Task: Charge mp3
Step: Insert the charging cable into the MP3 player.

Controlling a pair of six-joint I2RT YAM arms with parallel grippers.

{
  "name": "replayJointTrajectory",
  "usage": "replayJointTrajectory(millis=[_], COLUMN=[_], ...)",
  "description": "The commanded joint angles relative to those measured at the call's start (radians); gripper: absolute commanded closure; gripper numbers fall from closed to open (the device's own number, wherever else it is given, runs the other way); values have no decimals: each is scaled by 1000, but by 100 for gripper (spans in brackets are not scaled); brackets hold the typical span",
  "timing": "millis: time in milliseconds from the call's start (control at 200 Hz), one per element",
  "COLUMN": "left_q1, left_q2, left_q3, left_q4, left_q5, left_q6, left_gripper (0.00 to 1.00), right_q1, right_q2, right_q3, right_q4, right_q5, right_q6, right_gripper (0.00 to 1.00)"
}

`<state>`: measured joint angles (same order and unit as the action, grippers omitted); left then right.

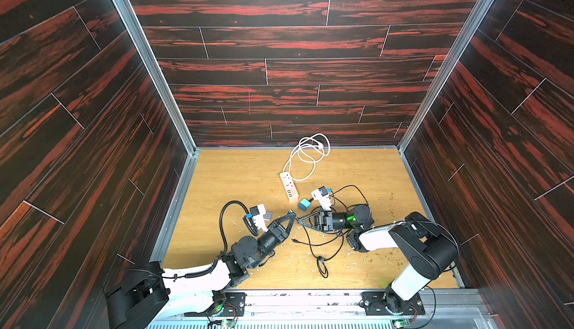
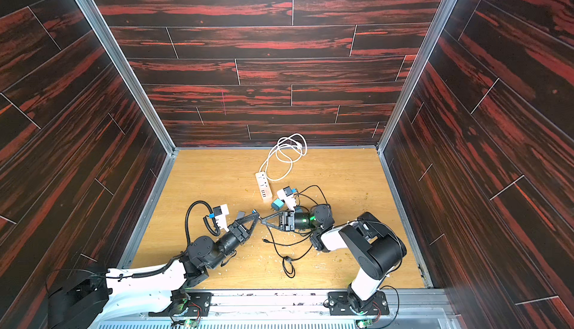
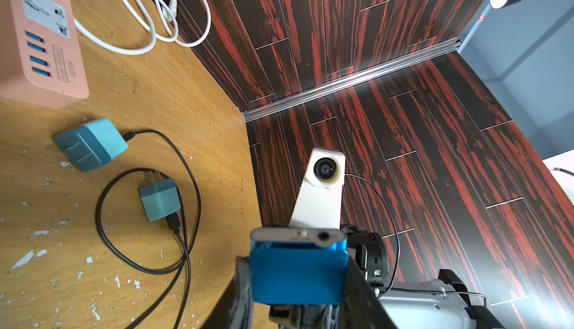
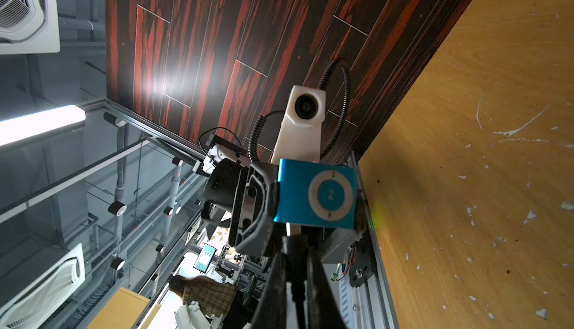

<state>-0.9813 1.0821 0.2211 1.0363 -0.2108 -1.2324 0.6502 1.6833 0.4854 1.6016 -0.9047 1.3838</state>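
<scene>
The blue mp3 (image 3: pixel 298 271) is clamped between the fingers of my left gripper (image 3: pixel 298 284), its silver end with the jack turned toward the wrist camera. From the right wrist its wheel face (image 4: pixel 316 193) shows. My right gripper (image 4: pixel 295 259) is shut on the black cable plug (image 4: pixel 295 240), whose tip sits right at the player's edge; whether it is inserted is hidden. In both top views the two grippers (image 1: pixel 292 214) (image 1: pixel 300 218) (image 2: pixel 256 214) (image 2: pixel 263 218) meet tip to tip above the table's front middle. The black cable (image 1: pixel 323 249) loops on the table below them.
A pale power strip (image 1: pixel 289 186) (image 3: pixel 40 47) with a coiled white cord (image 1: pixel 307 153) lies behind the grippers. A teal block (image 3: pixel 90 144) and a small teal plug adapter (image 3: pixel 160 198) with black leads lie near it. Dark walls enclose the wooden table (image 1: pixel 236 181).
</scene>
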Motion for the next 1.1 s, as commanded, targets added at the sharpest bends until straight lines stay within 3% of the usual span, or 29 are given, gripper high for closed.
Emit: replayJointTrajectory(millis=[0, 190, 391, 887, 1097], left_q1=[-35, -49, -67, -88, -98], left_q2=[-26, -47, -31, -36, -27], left_q3=[26, 37, 49, 62, 71], left_q4=[-67, -110, -110, -141, -153], left_q5=[88, 107, 136, 187, 212], left_q6=[65, 106, 121, 143, 138], left_gripper=[100, 100, 100, 100, 100], right_q1=[0, -1, -3, -55, -57], right_q2=[-18, -71, -136, -187, -214], right_q3=[39, 41, 57, 91, 129], right_q4=[27, -40, -211, -327, -502], right_q5=[43, 37, 35, -6, 4], right_q6=[48, 39, -55, -97, -205], right_gripper=[100, 100, 100, 100, 100])
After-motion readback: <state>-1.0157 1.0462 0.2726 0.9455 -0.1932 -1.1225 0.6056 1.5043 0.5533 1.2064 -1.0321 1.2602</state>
